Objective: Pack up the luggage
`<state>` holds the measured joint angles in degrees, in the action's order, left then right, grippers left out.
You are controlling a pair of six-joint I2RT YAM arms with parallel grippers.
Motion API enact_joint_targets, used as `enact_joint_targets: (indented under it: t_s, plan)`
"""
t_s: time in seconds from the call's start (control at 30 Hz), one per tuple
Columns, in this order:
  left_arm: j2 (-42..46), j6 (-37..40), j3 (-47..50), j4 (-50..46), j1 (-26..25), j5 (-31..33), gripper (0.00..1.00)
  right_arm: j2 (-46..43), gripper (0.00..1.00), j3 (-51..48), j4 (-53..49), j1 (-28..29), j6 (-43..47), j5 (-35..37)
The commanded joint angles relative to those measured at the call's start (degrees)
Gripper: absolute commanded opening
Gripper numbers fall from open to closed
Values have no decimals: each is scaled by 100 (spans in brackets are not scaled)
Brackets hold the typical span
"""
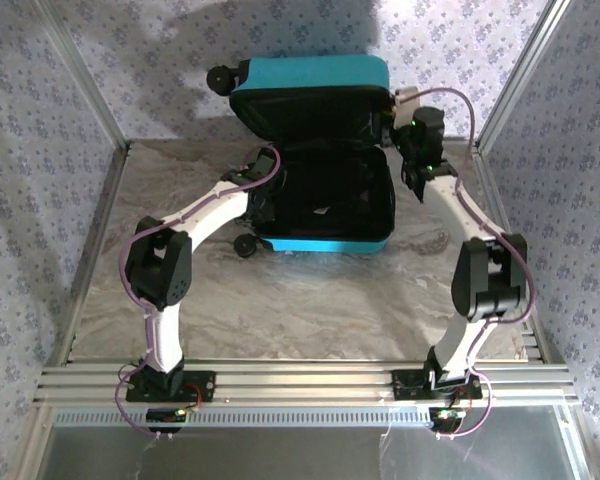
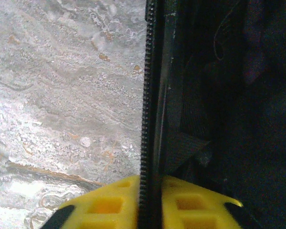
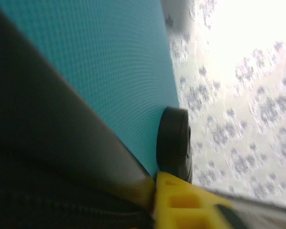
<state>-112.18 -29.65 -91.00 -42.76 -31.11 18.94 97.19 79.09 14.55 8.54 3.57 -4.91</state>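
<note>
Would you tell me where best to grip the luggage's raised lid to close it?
Take the luggage lid by its black zipper rim, at the right end, coming from the right. The lid stands upright. Its turquoise shell looks too broad for the jaws, but the rim is a thin lip they could straddle.

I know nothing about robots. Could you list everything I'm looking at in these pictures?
luggage: one, turquoise with black lining, open at the back of the table, lid upright.
wheels: two seen from above, black, on the luggage's left side.
table: one, grey-beige marble pattern, under the luggage.
walls: three, pale with grey flower print, around the table.
rails: silver, along the near edge.
left arm: one, white and black, reaching the luggage's left rim.
right arm: one, white and black, reaching the lid's right edge.
left tool: one, yellow fingers clamped on the zipper band.
right tool: one, yellow finger beside the lid's rim.
</note>
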Motion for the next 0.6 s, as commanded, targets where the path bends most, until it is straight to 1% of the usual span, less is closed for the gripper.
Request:
enact_joint_targets:
  t_s: [0.0, 0.03, 0.07, 0.1, 0.13, 0.17, 0.2, 0.3, 0.37, 0.47, 0.53, 0.57]
  plan:
    - [645, 21, 184, -77, -105, -38, 34, -984, 53, -669, 62, -82, 96, 120]
    - [930, 80, 315, -169, -189, 26, 39, -1268, 61, -884, -189, -114, -90, 328]
    - [1249, 139, 474, -249, -283, 79, 44, -1561, 65, -1023, -554, -171, -301, 370]
    - [1611, 206, 654, -299, -369, 102, 47, -1872, 66, -1322, -926, -227, -441, 325]
    - [1914, 214, 799, -322, -438, 127, 50, -2199, 66, -1581, -1041, -247, -559, 327]
    - [2259, 214, 958, -349, -473, 101, 52, -2600, 73, -1936, -1069, -252, -678, 341]
    - [2563, 206, 1093, -351, -483, 27, 53, -2975, 76, -2223, -1234, -246, -776, 412]
    - [3311, 210, 1242, -403, -482, -47, 58, -3863, 81, -2590, -2072, -273, -1101, 579]
    - [3577, 270, 1187, -496, -483, -124, 59, -4220, 81, -2627, -2585, -300, -1261, 600]
    - [3777, 368, 1035, -692, -480, -260, 59, -4468, 82, -2561, -3253, -324, -1416, 631]
    - [3833, 436, 1031, -628, -458, -302, 61, -4486, 86, -2594, -3330, -356, -1480, 566]
    - [3818, 460, 1024, -578, -424, -295, 62, -4414, 86, -2583, -3349, -376, -1502, 506]
